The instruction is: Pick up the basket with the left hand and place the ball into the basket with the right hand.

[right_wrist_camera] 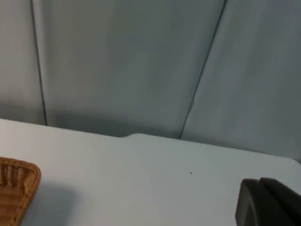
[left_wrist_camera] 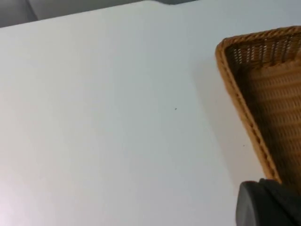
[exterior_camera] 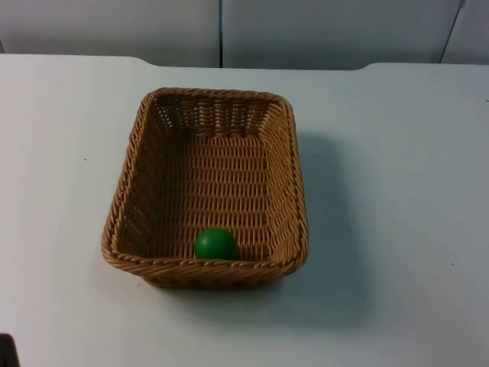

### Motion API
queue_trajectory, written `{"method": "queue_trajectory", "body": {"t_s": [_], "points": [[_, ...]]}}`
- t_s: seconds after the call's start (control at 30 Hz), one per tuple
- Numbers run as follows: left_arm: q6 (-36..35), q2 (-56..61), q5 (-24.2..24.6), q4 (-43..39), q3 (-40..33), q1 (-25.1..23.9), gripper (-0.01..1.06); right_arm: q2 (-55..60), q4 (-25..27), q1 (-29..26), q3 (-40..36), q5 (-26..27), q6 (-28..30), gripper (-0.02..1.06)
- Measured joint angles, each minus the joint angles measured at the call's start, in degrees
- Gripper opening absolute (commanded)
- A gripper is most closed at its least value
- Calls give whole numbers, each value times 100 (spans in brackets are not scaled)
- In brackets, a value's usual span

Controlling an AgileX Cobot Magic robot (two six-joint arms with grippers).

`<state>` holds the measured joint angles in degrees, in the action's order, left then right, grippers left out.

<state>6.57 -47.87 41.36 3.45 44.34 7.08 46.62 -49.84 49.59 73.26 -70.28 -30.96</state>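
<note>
A tan wicker basket (exterior_camera: 124,183) stands on the white table near its middle, long side running front to back. A green ball (exterior_camera: 215,244) lies inside it on the woven floor, against the near wall. In the left wrist view a black part of my left gripper (left_wrist_camera: 268,205) hovers over bare table just beside the basket's rim (left_wrist_camera: 248,113), apart from it. In the right wrist view my right gripper (right_wrist_camera: 268,202) is raised and faces the grey wall, with one corner of the basket (right_wrist_camera: 16,188) off to the side. Neither gripper holds anything that I can see.
The grey partition wall (exterior_camera: 306,30) closes the table at the back. White table top (exterior_camera: 397,199) lies open on both sides of the basket and in front of it. A small dark object (exterior_camera: 6,352) sits at the front left edge.
</note>
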Motion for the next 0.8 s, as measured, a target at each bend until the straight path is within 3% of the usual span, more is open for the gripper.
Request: {"method": "queue_trajectory", "body": {"t_s": [0.2, 0.23, 0.37, 0.53, 0.63, 0.77, 0.8], "points": [[-556, 1086, 592, -640, -288, 0, 0, -142, -824, 266, -1407, -11, -866, 0], [-556, 1086, 592, -640, -288, 0, 0, -142, -824, 266, -1407, -11, -866, 0], [-657, 1738, 795, -713, -298, 0, 0, -142, -1624, 304, -1666, 0, -1214, 0], [-657, 2085, 974, -699, -298, 0, 0, -153, -2356, 304, -1666, 0, -1014, 0], [-657, 2208, 1243, -534, -298, 0, 0, -178, -2231, 333, -1666, 0, -595, 0], [-595, 2492, 1498, -116, -298, 0, 0, -496, -591, 540, -1675, 257, -102, 0], [-595, 2492, 1498, -116, -298, 0, 0, -496, -591, 540, -1675, 257, -102, 0]]}}
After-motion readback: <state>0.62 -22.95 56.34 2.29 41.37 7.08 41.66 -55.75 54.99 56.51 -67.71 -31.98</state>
